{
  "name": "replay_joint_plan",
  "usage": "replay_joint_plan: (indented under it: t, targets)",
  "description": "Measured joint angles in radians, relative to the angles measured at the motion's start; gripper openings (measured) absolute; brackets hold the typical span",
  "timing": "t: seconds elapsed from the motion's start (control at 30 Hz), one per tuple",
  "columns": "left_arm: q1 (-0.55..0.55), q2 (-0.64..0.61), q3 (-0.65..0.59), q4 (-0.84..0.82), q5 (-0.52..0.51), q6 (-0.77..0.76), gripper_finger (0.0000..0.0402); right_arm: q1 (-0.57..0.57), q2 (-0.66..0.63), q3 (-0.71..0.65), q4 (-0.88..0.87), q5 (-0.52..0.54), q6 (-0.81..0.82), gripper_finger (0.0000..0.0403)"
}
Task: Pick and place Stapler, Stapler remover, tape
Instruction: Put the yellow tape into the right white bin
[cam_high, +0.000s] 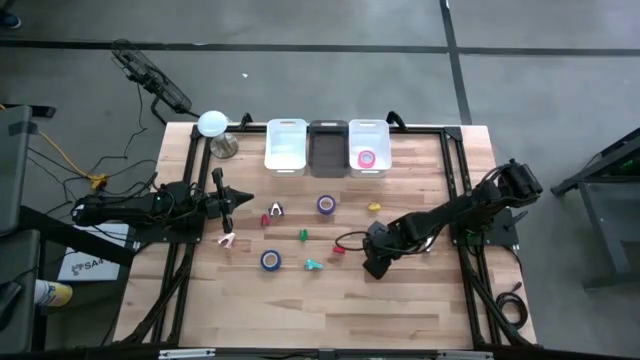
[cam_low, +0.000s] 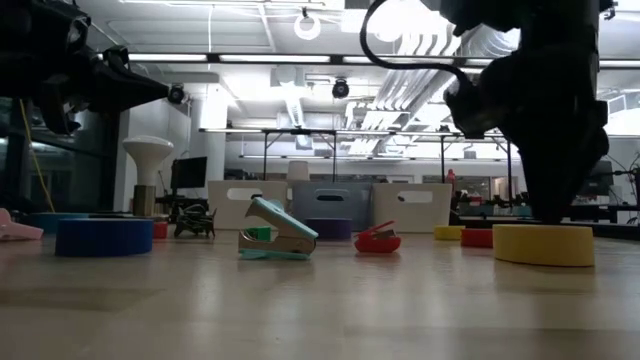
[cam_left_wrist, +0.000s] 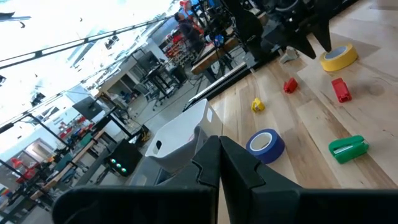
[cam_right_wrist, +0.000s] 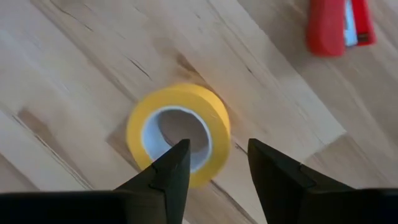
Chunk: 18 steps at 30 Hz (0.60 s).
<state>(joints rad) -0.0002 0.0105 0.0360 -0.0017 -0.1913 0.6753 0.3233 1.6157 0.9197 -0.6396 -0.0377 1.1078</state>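
Right gripper (cam_right_wrist: 214, 165) open, straddling unlabelled yellow tape (cam_right_wrist: 178, 132); left gripper (cam_left_wrist: 219, 163) closed, empty

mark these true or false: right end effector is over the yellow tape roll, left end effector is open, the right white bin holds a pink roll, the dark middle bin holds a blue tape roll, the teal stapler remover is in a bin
1. The right end effector is over the yellow ring-shaped tape roll. True: one finger is over the hole, the other outside the ring wall.
2. The left end effector is open. False: its fingers are shut together, holding nothing.
3. The right white plastic bin holds a pink roll. True.
4. The dark middle bin holds a blue tape roll. False: it looks empty; both blue tape rolls lie on the wooden table.
5. The teal stapler remover is in a bin. False: it lies on the table.
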Motion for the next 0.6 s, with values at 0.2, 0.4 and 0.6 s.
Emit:
replay_joint_plan:
  t: [0.2,0.4,0.6]
  targets:
    - [0.0,0.0,0.0,0.0,0.0,0.0,0.0003,0.001,0.0,-0.044,0.077,-0.015,0.004,0.0134]
    - [0.0,0.0,0.0,0.0,0.0,0.0,0.0003,0.0,0.0,-0.071,0.09,-0.016,0.004,0.0133]
    - [0.0,0.0,0.0,0.0,0.0,0.0,0.0003,0.0,0.0,-0.085,0.092,-0.021,0.002,0.0133]
